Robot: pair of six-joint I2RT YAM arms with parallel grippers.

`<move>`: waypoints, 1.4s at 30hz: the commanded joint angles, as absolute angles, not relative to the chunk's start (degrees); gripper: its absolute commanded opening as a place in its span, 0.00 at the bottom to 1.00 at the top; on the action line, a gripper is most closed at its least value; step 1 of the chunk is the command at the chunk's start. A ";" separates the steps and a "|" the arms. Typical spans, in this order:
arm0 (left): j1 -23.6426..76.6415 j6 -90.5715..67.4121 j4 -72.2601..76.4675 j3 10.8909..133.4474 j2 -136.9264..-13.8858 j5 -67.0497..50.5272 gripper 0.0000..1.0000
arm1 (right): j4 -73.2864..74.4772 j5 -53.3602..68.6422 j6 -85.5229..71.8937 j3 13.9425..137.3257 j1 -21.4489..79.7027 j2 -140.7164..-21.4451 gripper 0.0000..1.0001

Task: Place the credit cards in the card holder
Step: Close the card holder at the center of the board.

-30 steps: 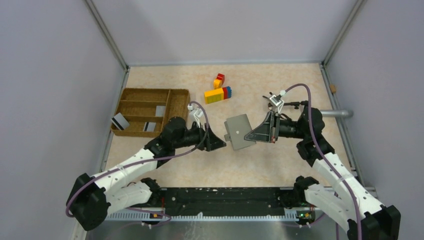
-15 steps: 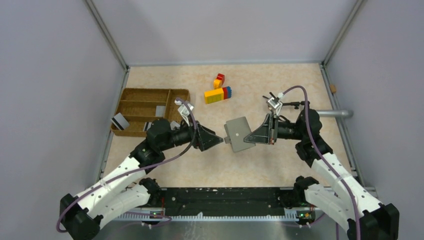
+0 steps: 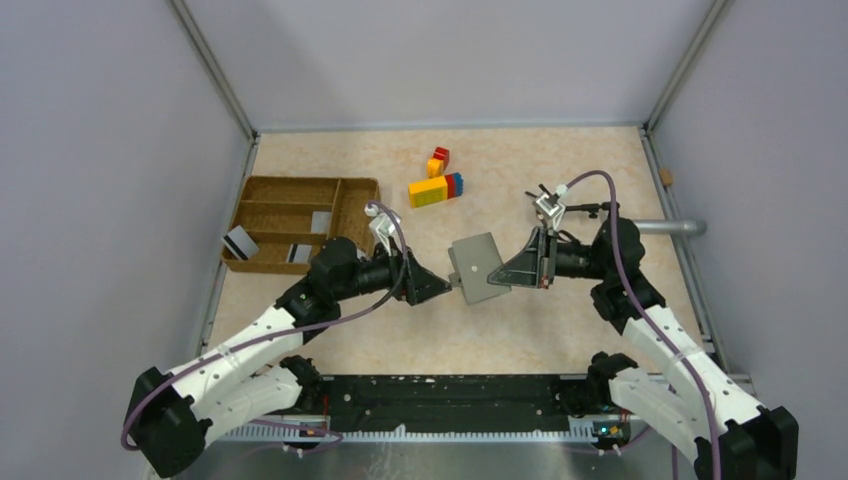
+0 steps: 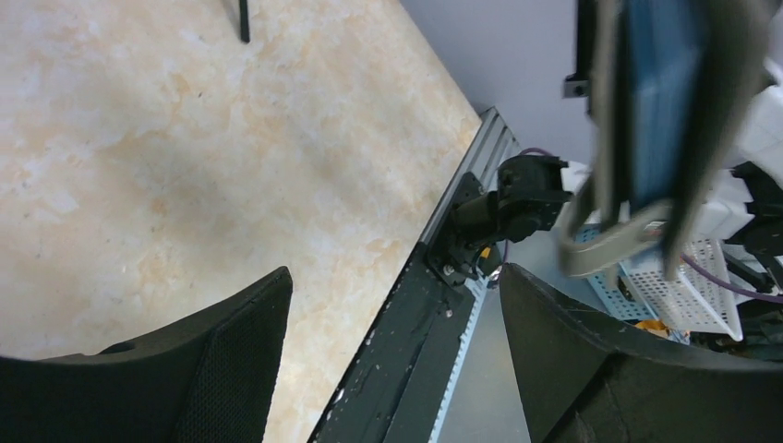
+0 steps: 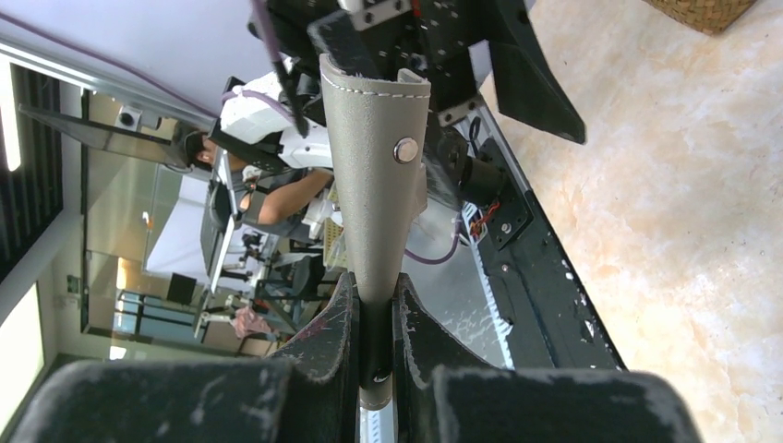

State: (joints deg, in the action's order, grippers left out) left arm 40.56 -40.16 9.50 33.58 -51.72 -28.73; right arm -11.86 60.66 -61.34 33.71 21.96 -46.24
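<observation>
The card holder, a flat grey wallet with a small stud, is held off the table by my right gripper, which is shut on its right edge. In the right wrist view the card holder stands edge-on between the fingers of that gripper. My left gripper is open and empty, its tips just left of the wallet. In the left wrist view this gripper gapes wide, and the card holder shows its grey-blue inner panel at upper right. Three credit cards lie in the wicker tray.
The brown wicker compartment tray stands at the left. Coloured toy bricks lie at the back centre. A grey tube juts in from the right wall. A black rail runs along the near edge.
My left arm drew back to the left, then came forward again to the wallet's left edge. The right gripper has kept hold of the wallet, almost still.
</observation>
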 commanded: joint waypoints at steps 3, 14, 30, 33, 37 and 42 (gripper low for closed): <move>40.80 -36.70 7.63 30.17 -52.45 -24.42 0.83 | -17.66 62.00 -62.20 33.86 21.72 -45.86 0.00; 38.75 -24.97 -18.39 49.11 -44.74 -16.11 0.97 | 20.51 48.75 -31.73 39.22 24.66 -50.90 0.00; 38.32 -11.39 -25.20 57.43 -62.74 -57.73 0.99 | 11.48 60.23 -25.79 40.87 36.71 -54.33 0.00; 38.32 -12.88 -22.51 55.99 -63.17 -60.22 0.98 | 11.63 61.71 -24.29 42.02 37.70 -55.58 0.00; 38.47 -16.64 -16.87 53.35 -65.09 -62.53 0.87 | 13.91 62.40 -21.14 43.82 39.21 -57.77 0.00; 38.94 -17.68 -15.85 52.87 -68.66 -64.92 0.74 | 15.16 62.13 -18.88 45.54 42.10 -59.73 0.00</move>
